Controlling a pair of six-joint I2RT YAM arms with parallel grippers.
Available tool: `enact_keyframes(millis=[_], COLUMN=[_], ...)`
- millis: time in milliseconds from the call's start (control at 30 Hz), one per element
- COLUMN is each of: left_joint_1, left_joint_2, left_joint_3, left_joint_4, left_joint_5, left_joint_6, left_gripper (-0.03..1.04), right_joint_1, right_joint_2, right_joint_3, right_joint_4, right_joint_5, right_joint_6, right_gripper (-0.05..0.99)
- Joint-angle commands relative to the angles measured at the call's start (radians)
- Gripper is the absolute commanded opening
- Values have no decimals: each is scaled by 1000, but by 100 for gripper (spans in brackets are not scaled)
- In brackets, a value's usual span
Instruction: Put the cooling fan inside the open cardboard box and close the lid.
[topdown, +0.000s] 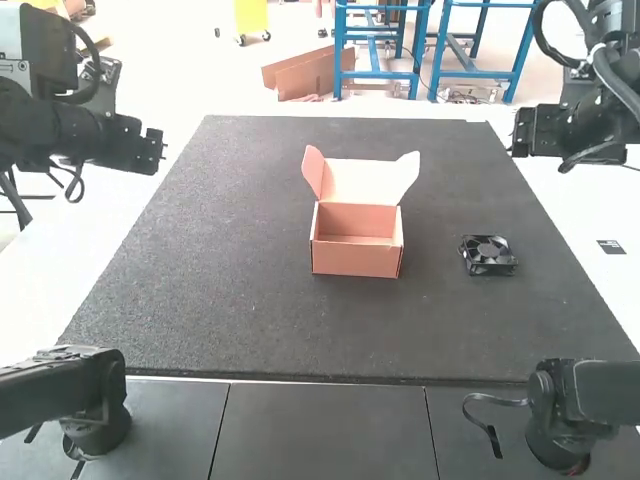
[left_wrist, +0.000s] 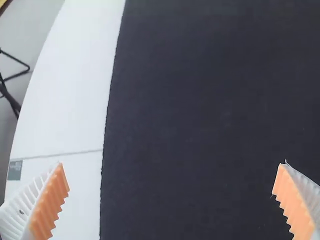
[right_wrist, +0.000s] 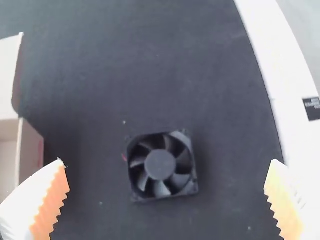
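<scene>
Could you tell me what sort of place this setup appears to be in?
Probably a robotics test bench: a left arm and a right arm flank a black mat bearing an open cardboard box and a cooling fan.

This is looking like a robotics lab or workshop: a white desk (topdown: 75, 255) is carrying a black work mat (topdown: 230, 270), and the left arm (topdown: 60, 385) and right arm (topdown: 585, 400), trailing black cables (topdown: 487, 418), are standing by the mat's far corners.
</scene>
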Motion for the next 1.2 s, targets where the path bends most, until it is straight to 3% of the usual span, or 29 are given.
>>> enact_keyframes(millis=[0, 100, 233, 300, 433, 567, 833, 967, 1167], left_joint_1=[-8, -2, 1, 1, 1, -3, -5, -5, -5], left_joint_2=[0, 0, 2, 2, 25, 36, 59, 63, 63], left_joint_3=[37, 32, 18, 6, -3, 11, 8, 11, 11], left_joint_4=[10, 52, 81, 105, 107, 93, 90, 88, 104], left_joint_5=[-5, -3, 0, 3, 24, 73, 84, 103, 106], left_joint_6=[45, 34, -18, -29, -104, -174, -239, -283, -285], left_gripper=[97, 97, 97, 97, 97, 97, 97, 97, 97], right_joint_1=[-36, -51, -80, -102, -152, -212, -267, -260, -258], right_joint_2=[11, 65, 105, 117, 165, 221, 327, 393, 513], right_joint_3=[80, 94, 101, 89, 39, 6, -24, -47, -40], right_joint_4=[-23, -96, -164, -170, -156, -105, 50, 109, 151], right_joint_5=[-51, -82, -111, -112, -115, -117, -122, -125, -123], right_joint_6=[-12, -9, -3, -27, -95, -159, -329, -340, -331], right_gripper=[90, 90, 90, 90, 90, 90, 90, 90, 90])
